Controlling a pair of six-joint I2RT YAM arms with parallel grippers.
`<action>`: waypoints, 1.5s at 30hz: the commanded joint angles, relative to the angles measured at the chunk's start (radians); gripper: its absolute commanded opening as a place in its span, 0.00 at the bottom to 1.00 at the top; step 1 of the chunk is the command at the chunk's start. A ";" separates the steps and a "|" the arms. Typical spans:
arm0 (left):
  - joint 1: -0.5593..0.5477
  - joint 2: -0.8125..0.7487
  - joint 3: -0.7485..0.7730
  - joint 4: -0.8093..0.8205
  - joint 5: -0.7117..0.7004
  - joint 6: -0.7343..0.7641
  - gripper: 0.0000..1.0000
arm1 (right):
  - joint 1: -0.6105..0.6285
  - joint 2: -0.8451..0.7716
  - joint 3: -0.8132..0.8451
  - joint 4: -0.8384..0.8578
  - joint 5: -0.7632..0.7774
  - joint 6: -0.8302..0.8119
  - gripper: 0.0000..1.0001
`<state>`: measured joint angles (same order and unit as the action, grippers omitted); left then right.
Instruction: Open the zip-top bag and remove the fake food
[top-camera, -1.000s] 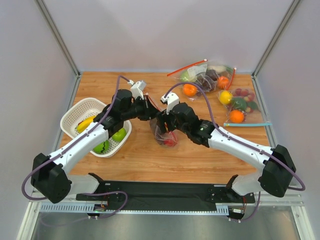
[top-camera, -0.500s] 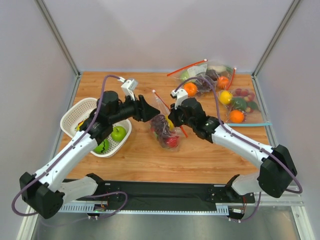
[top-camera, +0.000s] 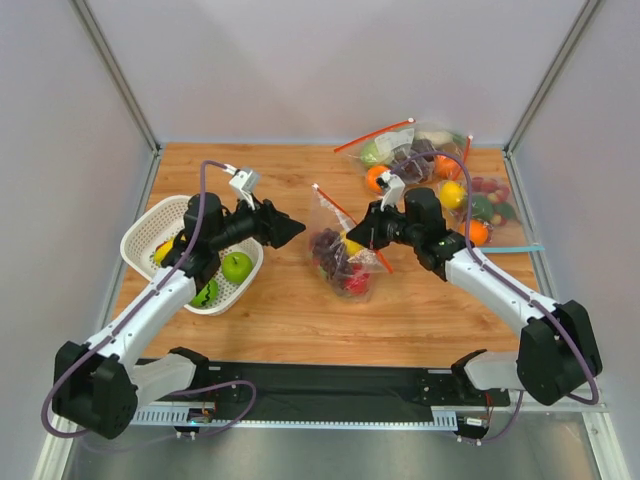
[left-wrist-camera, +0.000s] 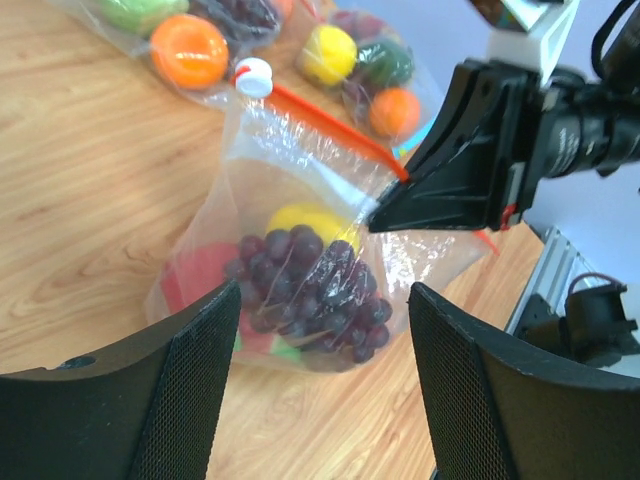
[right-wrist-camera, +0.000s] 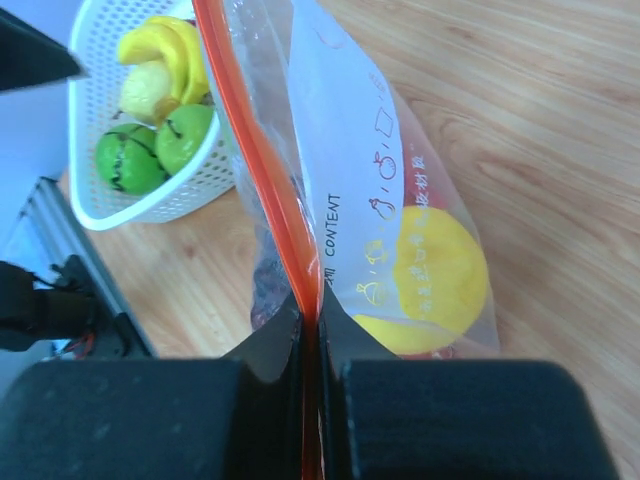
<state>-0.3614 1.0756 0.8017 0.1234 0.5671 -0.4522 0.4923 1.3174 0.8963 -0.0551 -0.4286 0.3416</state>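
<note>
Wood-grain tabletop, pale grey walls on three sides. The zip-top bag sits mid-table between the two arms, its bottom on the wood and its top edge pulled up. The film is clear and crinkly, and a straight red-orange zip strip runs along the raised edge.

Fake food is inside: a knobbly dark purple grape bunch, a smooth yellow fruit and a red fruit.

Right gripper: jaws pressed together on the zip strip. Left gripper: jaws spread wide, holding nothing, just left of the bag and apart from it.

Only the right wrist view shows the bag's white label, printed "CONTENT". It also shows bananas and green apples in the white lattice basket. Only the left wrist view shows the grapes clearly.
</note>
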 joint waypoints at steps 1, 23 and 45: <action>0.001 0.029 -0.012 0.206 0.094 0.016 0.76 | -0.035 -0.015 0.004 0.164 -0.192 0.095 0.00; 0.002 0.080 -0.090 0.305 0.053 0.058 0.79 | -0.041 0.017 0.026 0.370 -0.536 0.295 0.00; 0.002 0.040 -0.038 0.184 0.244 0.050 0.00 | -0.043 0.014 0.096 0.155 -0.495 0.130 0.08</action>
<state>-0.3611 1.1656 0.7017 0.3859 0.7769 -0.4473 0.4496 1.3609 0.9054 0.1322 -0.9565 0.5556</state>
